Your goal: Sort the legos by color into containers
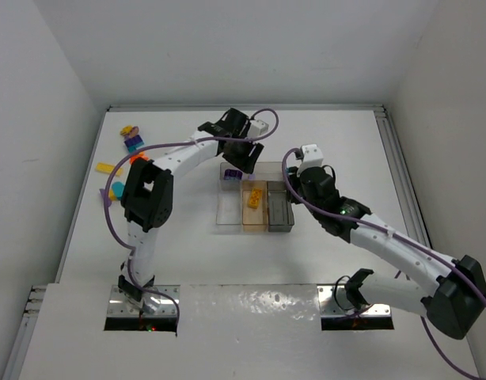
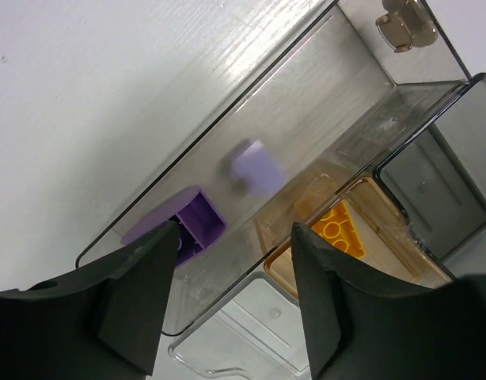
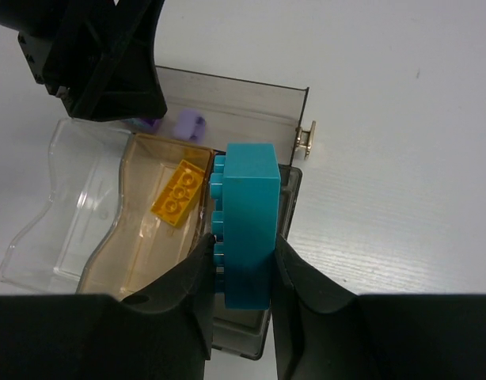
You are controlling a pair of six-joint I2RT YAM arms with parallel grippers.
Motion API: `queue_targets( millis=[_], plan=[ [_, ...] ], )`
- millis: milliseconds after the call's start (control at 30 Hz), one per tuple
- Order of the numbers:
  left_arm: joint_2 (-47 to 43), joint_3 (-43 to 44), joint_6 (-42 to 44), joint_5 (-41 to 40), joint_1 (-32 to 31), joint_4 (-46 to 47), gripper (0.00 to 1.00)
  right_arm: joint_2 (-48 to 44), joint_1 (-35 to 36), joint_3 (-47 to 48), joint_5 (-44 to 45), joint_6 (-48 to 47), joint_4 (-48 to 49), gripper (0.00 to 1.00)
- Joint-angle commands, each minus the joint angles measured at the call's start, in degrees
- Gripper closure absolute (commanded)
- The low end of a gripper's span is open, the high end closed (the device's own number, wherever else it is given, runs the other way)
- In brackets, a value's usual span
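Loose legos (image 1: pixel 133 141) lie unsorted on the worktop (image 1: pixel 187 261) at far left: yellow, orange, teal and purple. My left claw (image 2: pixel 235 237) is spread and empty above the long narrow bin (image 2: pixel 330 87), which holds purple bricks (image 2: pixel 197 222). The amber middle bin (image 3: pixel 140 229) holds one yellow-orange brick (image 3: pixel 180 192). My right claw (image 3: pixel 241 245) pinches a teal brick (image 3: pixel 247 198) over the grey bin (image 1: pixel 279 218); it is not yet released. Judgement: about half done.
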Motion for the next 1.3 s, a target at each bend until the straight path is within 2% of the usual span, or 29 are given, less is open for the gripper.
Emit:
queue_targets(
  millis=[0, 33, 67, 200, 333, 467, 567, 600, 667, 833, 1000, 1067, 1133, 1167, 1267],
  plan=[
    [-0.43, 1.25, 1.75, -0.87, -0.37, 0.34, 0.43, 1.8, 0.11, 4.67, -2.93, -2.1, -1.48, 1.0],
    [-0.69, 1.25, 1.66, -1.04, -0.37, 0.33, 0.35, 3.29, 0.2, 5.38, -3.55, -2.1, -2.71, 1.0],
    [-0.87, 1.34, 1.75, -1.22, -0.37, 0.16, 0.33, 3.91, 0.2, 6.08, -5.03, -1.58, -3.24, 1.0],
    [-2.1, 2.91, 1.66, -1.4, -0.37, -0.8, 0.32, 5.76, 1.69, 7.15, -7.68, 0.88, -0.89, 1.0],
    [-3.77, 9.93, 1.05, -1.75, -0.28, -5.02, 0.31, 7.34, 3.98, 8.02, -9.7, 1.32, 0.8, 1.0],
    [-8.68, 9.96, 2.72, -6.21, 0.68, -8.27, 0.26, 6.74, 3.89, 5.84, -9.7, 2.13, 1.76, 1.0],
    [-13.34, 7.06, 2.72, -7.46, 3.92, -10.2, 0.23, 8.31, 3.8, 7.48, -7.34, 0.71, -4.01, 1.0],
    [-15.18, 6.36, 2.54, -7.64, 4.98, -10.74, 0.22, 10.32, 3.54, 8.54, -6.55, 1.06, -9.08, 1.0],
    [-16.77, 3.9, 2.28, -8.86, 9.37, -12.49, 0.21, 12.35, 3.45, 10.3, -5.93, 2.2, -12.28, 1.0],
    [-21.17, -2.51, 2.8, -16.4, 18.94, -15.31, 0.18, 16.3, 3.01, 9.87, -3.04, 5.89, -12.13, 0.88],
    [-24.42, -9.1, 2.63, -17.3, 27.29, -15.4, 0.15, 18.42, 2.31, 10.49, -0.48, 6.34, -10.63, 0.77],
    [-25.13, -10.61, 2.46, -17.48, 29.59, -15.4, 0.12, 19.12, 2.22, 10.14, -0.65, 5.9, -10.02, 0.62],
    [-25.48, -12.71, 2.72, -17.39, 32.74, -15.49, 0.11, 19.65, 2.22, 10.22, -1.18, 5.72, -10.1, 0.55],
    [-25.92, -13.42, 2.72, -17.74, 33.55, -15.49, 0.1, 20.0, 2.22, 10.48, -1.27, 5.72, -10.36, 0.44],
    [-26.71, -16.06, 3.07, -19.67, 35.75, -15.05, 0.07, 20.09, 2.13, 10.92, -0.92, 5.46, -10.98, 0.31]
  ],
)
